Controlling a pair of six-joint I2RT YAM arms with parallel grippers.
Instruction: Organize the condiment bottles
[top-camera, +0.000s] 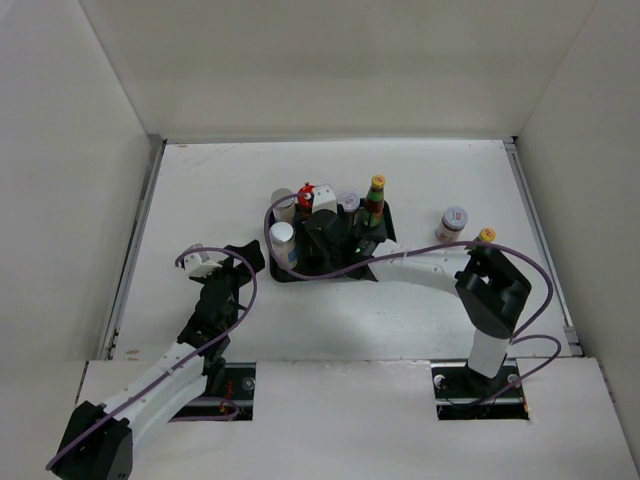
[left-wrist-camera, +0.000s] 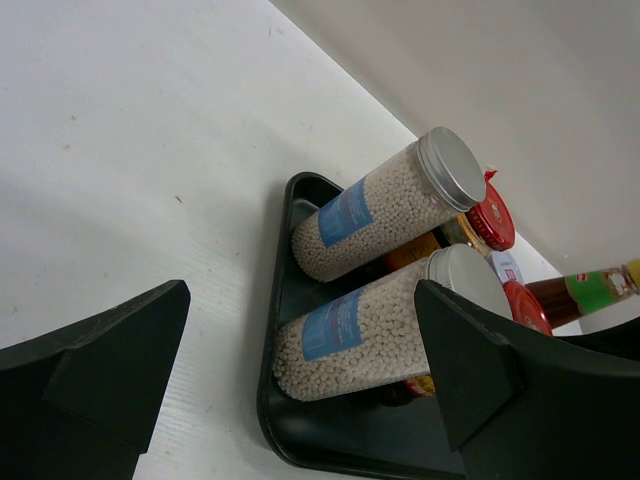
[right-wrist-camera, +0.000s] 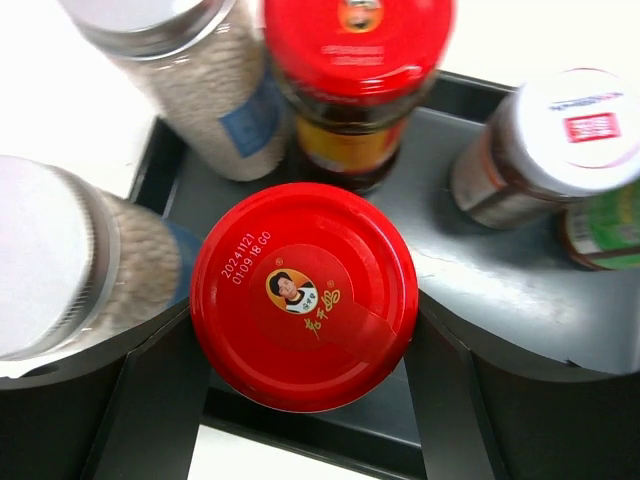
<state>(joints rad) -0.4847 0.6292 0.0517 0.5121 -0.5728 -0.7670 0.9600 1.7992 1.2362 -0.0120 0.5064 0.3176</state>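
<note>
black tray (top-camera: 300, 274) sits mid-table in the top view, and most of the condiment bottles stand on it. a near shaker (top-camera: 283, 240) and a far shaker (top-camera: 283, 203) are at its left end. a white-capped jar (top-camera: 347, 203) and a tall brown bottle (top-camera: 374, 200) with a yellow cap stand along its far side. two more stand off it on the table (top-camera: 200, 180) to the right: a pale-lidded jar (top-camera: 453, 222) and, just beside the right arm's elbow, a yellow-capped bottle (top-camera: 486, 236), mostly hidden. the right gripper (top-camera: 322, 236) reaches over the tray's middle. the left gripper (top-camera: 240, 260) hangs over the table left of the tray, apart from it.

the left wrist view shows the left fingers (left-wrist-camera: 90, 370) spread wide with nothing between them. beyond them the two shakers, full of white granules, with blue labels and silver lids, stand side by side in the tray's corner.

the right wrist view looks straight down on a red-lidded jar (right-wrist-camera: 303, 295) over the tray. the right fingers (right-wrist-camera: 150, 400) sit against either side of it, pinching it. i cannot tell whether its base rests on the tray. a second red-capped jar (right-wrist-camera: 350, 60) stands just behind it.
</note>
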